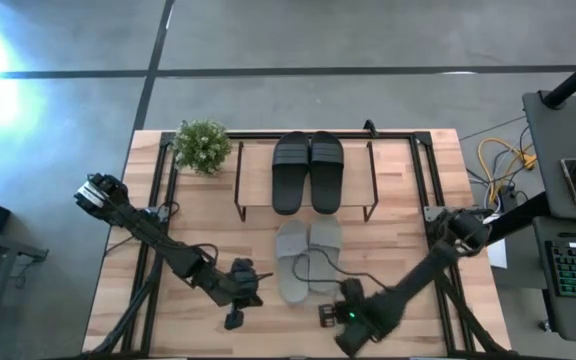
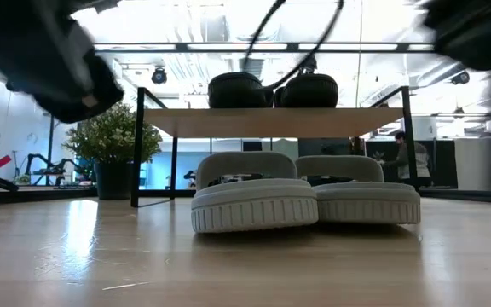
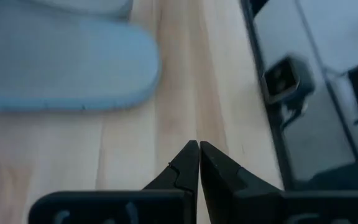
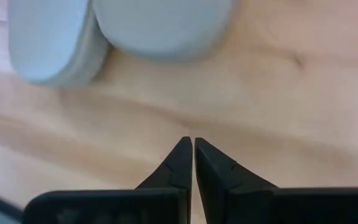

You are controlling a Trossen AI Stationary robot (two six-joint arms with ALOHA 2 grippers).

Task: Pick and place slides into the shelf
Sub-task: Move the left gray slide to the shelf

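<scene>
1. L gripper (image 1: 234,318) sits low over the near-left part of the table (image 1: 208,210), fingers pressed together, holding nothing. Its wrist view shows the two tips meeting over bare wood, w/ one grey heel just ahead.
2. R gripper (image 1: 324,315) is at the near edge, a bit right of centre, tips also pressed together & empty; right wrist view shows both grey heels just beyond them.
3. Grey-green slides (image 1: 308,258): side by side, touching, flat on the table at centre, just near of the shelf (image 1: 258,210). Neither gripper touches them.
4. Black slides (image 1: 307,171): already a pair on top of the shelf board, toes to the far side.
5. Progress, my read: about half done. Black pair placed, grey pair left. Whether they go on top beside the black ones or under the board, can't tell.
6. Next likely needs a gripper to open & take a grey slide by heel or strap.
7. View diffs: high view gives layout of both arms plus a potted plant (image 1: 203,146) at the shelf's far-left corner. Low view alone shows the clear gap under the shelf board (image 2: 271,121), the grey straps (image 2: 245,165) upright, and a person (image 2: 403,158) in the room behind at right. Wrist views alone confirm the closed tips.
</scene>
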